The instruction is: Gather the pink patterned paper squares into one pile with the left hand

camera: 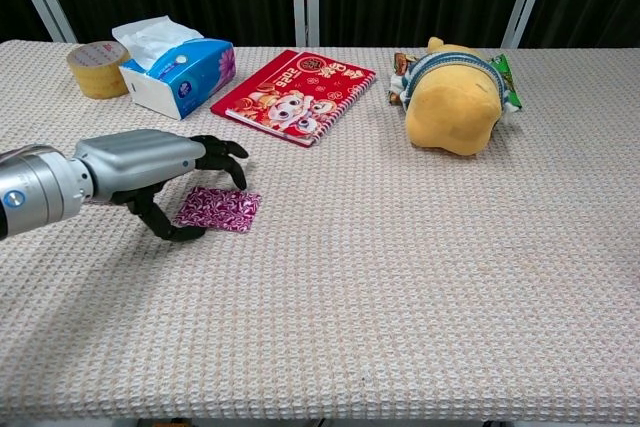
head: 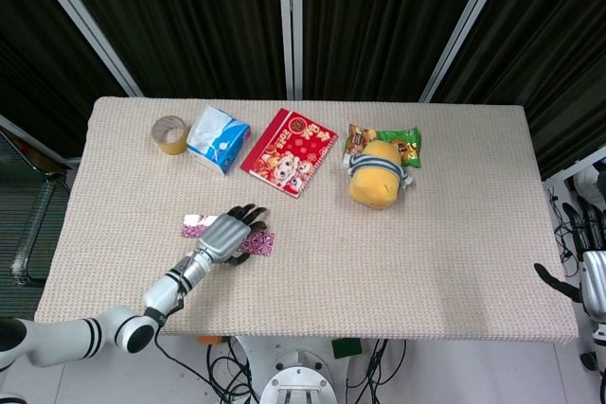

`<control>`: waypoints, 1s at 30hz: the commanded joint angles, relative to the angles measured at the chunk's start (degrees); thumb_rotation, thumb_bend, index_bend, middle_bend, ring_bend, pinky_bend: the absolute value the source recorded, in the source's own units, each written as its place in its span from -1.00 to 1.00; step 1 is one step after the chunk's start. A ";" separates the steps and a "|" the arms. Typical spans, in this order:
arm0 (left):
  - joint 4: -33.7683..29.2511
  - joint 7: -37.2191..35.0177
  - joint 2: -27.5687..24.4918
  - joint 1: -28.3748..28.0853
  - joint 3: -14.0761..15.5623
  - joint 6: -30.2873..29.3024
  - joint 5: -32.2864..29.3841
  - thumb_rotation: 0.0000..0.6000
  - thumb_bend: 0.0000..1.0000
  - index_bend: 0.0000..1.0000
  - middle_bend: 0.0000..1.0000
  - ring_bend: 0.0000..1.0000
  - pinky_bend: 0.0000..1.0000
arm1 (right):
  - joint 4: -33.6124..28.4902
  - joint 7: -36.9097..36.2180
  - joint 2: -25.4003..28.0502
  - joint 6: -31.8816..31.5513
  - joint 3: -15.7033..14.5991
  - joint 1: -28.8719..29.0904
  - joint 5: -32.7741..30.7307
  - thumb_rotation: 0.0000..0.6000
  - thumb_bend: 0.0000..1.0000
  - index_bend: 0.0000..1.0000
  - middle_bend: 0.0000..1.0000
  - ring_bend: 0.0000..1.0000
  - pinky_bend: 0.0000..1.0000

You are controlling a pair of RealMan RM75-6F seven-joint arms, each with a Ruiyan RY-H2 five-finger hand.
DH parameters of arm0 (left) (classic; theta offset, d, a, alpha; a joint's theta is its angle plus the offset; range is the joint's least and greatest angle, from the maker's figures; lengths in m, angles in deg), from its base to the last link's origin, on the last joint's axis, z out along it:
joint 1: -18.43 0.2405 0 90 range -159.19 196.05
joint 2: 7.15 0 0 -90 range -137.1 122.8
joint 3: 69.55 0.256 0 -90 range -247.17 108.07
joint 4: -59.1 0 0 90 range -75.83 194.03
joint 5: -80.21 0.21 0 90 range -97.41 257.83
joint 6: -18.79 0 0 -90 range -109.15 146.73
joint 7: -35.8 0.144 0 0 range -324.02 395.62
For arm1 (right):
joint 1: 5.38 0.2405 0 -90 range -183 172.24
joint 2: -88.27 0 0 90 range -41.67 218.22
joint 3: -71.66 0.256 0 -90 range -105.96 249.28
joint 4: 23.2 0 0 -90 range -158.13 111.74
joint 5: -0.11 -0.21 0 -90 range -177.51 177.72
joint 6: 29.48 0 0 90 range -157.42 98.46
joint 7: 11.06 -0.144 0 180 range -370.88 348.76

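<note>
Two pink patterned paper squares lie flat on the table's front left. My left hand [head: 225,234] hovers over the right square [camera: 222,209], fingers [camera: 226,151] arched above its far edge and thumb tip by its near left corner. It holds nothing. The left square [head: 193,224] shows beside the hand in the head view; in the chest view the hand hides it. My right hand [head: 589,276] hangs off the table's right edge, fingers apart and empty.
At the back of the table [camera: 400,277] stand a tape roll [camera: 97,68], a blue tissue box [camera: 177,69], a red picture book [camera: 296,94] and a yellow plush toy [camera: 455,95] lying on a green snack packet [head: 405,144].
</note>
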 commanded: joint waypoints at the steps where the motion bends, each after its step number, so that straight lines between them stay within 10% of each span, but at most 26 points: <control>1: -0.08 -0.11 -0.01 -0.09 0.00 -0.04 -0.10 1.00 -0.59 -0.53 -0.91 -1.00 -0.73 | 0.15 -0.21 0.02 0.01 0.02 -0.04 -0.10 1.00 -0.35 -1.00 -1.00 -1.00 -1.00; 30: -5.98 -4.15 -8.24 3.62 0.27 -6.97 0.57 1.00 -0.58 -0.20 -0.85 -1.00 -0.72 | 1.04 -0.89 -0.67 1.28 -0.25 0.46 -0.06 1.00 -0.35 -1.00 -1.00 -1.00 -1.00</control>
